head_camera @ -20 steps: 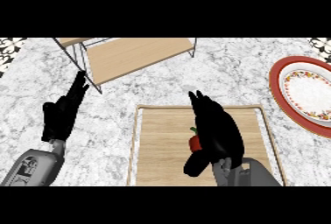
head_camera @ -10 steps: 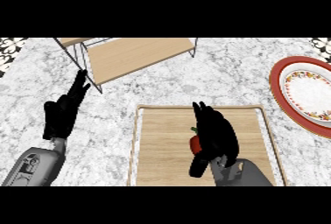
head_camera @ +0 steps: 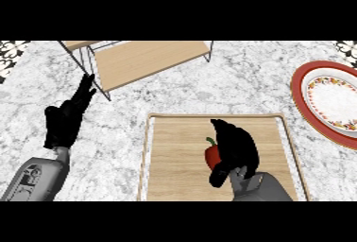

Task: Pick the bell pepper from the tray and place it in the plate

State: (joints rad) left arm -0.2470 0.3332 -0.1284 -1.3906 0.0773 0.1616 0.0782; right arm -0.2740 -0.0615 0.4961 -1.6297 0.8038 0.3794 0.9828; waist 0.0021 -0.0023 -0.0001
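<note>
At lower centre, the right hand [head_camera: 235, 147] curls its fingers round the bell pepper [head_camera: 210, 154] lying on the tray [head_camera: 174, 151], left hand [head_camera: 63, 125] resting open at left; lift and carry to the plate [head_camera: 301, 92] at right remain.

Most of the bell pepper [head_camera: 211, 154] behind the right hand [head_camera: 237, 149]; plate [head_camera: 301, 87] partly beyond the right edge.
</note>
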